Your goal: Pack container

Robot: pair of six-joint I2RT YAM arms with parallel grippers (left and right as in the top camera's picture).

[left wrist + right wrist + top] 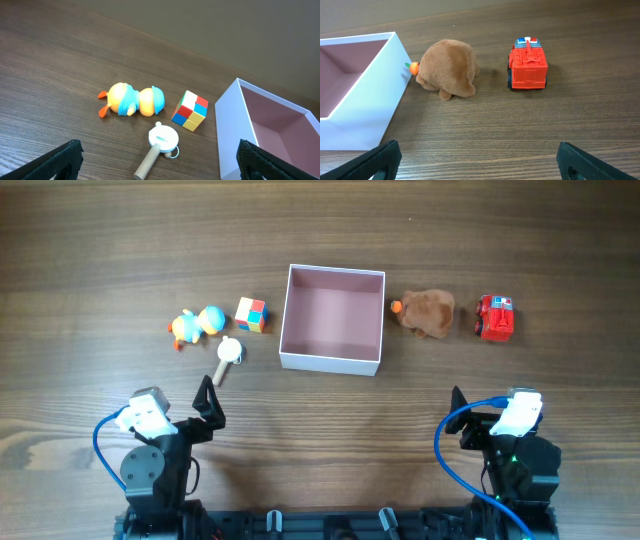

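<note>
The container (331, 362) is a square white box with a pink inside, empty, at the table's middle; it shows in the left wrist view (231, 135) and the right wrist view (367, 105). Left of it lie a colour cube (251, 314), an orange and blue duck toy (196, 324) and a white wooden rattle (228, 357). Right of it lie a brown plush (427, 311) and a red fire truck (495, 317). My left gripper (207, 408) is open and empty, near the rattle (160, 145). My right gripper (458, 418) is open and empty, short of the plush (448, 67).
The dark wooden table (330, 430) carries only these toys. The cube (190, 110) and duck (131, 99) lie ahead of the left gripper. The truck (528, 64) stands ahead of the right gripper. Both arm bases sit at the near edge.
</note>
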